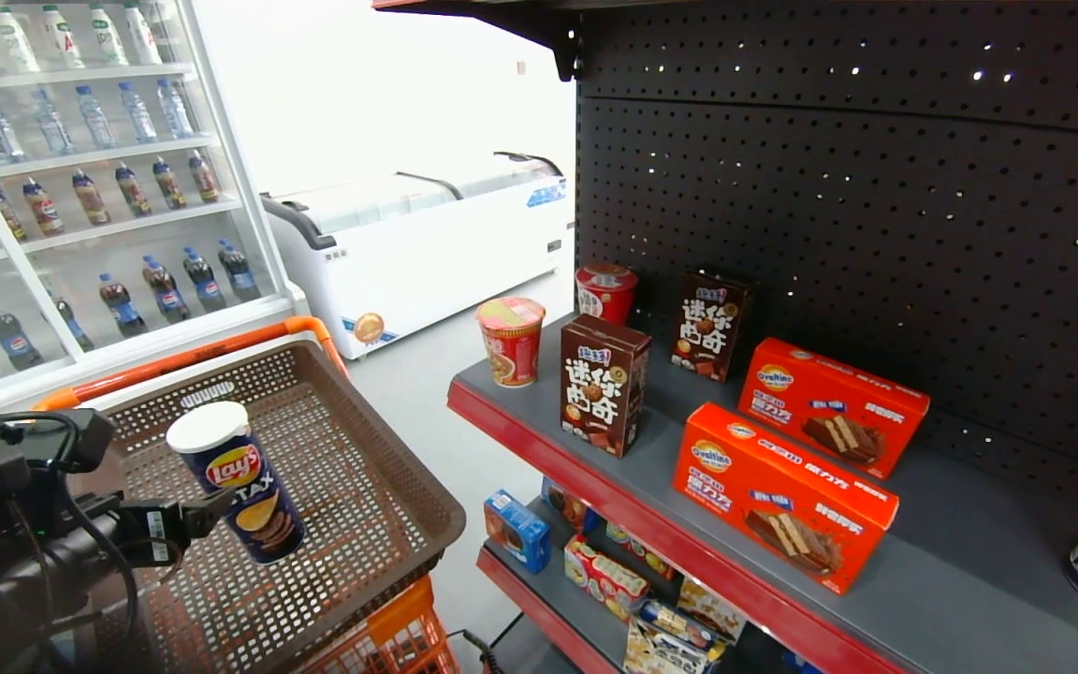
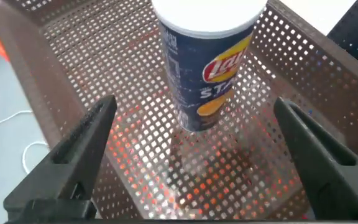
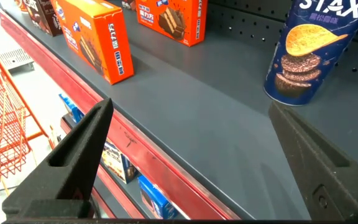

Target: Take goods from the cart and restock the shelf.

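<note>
One chip can (image 2: 204, 68) stands in the brown basket (image 1: 389, 487), away from its walls. Left end effector (image 2: 194, 106) hangs near it, wide open, holding nothing. Right end effector (image 3: 191, 109), also wide open and empty, is over bare shelf (image 3: 216, 124) between an orange box (image 3: 95, 37) and another can (image 3: 309, 50)

Blue chip can (image 1: 235, 482) (white lid up) stands in the brown cart basket (image 1: 361, 449), just beyond the left pincer (image 2: 194, 104), whose fingers are spread wide.
</note>
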{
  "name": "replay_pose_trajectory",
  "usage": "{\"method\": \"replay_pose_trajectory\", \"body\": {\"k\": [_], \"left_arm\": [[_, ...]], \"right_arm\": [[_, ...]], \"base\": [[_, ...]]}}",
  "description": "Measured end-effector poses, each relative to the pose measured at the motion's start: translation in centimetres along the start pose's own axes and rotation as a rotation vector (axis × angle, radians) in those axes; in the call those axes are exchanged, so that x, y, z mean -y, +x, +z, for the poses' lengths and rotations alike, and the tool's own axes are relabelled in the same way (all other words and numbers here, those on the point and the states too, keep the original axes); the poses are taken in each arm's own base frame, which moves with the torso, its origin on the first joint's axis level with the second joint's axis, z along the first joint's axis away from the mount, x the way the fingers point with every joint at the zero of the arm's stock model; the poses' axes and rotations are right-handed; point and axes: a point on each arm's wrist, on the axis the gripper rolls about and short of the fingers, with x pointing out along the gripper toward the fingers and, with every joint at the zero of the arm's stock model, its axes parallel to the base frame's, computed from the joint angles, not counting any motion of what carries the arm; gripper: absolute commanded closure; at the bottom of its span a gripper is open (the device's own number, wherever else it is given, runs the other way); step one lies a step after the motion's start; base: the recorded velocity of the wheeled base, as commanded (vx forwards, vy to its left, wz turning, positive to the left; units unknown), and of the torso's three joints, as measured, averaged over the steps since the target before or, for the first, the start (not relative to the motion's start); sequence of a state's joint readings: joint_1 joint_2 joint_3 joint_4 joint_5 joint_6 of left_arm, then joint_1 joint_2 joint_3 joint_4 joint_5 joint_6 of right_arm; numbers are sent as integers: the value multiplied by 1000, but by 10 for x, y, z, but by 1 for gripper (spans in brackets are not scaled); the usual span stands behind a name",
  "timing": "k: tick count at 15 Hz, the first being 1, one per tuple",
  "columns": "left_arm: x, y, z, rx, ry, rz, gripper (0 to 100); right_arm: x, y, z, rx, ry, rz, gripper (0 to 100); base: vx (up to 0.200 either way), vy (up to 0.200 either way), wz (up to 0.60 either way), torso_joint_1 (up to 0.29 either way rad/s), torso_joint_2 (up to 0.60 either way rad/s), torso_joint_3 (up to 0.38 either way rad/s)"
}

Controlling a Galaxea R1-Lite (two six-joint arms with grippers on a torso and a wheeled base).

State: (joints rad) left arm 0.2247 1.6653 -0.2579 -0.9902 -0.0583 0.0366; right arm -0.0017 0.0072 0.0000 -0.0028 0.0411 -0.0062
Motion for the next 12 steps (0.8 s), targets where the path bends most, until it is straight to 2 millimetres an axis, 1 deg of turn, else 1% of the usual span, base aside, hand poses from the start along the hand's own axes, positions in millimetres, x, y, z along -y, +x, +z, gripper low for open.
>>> {"method": "replay_pose_trajectory", "body": {"k": [3, 8, 10, 12], "left_arm": [[-3, 21, -8, -6, 3, -16, 0], [-5, 51, -21, -14, 3, -26, 0], [-5, 62, -23, -6, 5, -96, 0], [-8, 73, -27, -12, 39, -126, 0]], "right_arm": [[0, 0, 0, 0, 0, 0, 0], [0, 0, 0, 0, -1, 0, 0], [0, 0, 0, 0, 0, 0, 0], [0, 0, 0, 0, 0, 0, 0]], "base": [[0, 0, 0, 0, 0, 0], [0, 0, 0, 0, 0, 0], [0, 0, 0, 0, 0, 0], [0, 0, 0, 0, 0, 0]]}}
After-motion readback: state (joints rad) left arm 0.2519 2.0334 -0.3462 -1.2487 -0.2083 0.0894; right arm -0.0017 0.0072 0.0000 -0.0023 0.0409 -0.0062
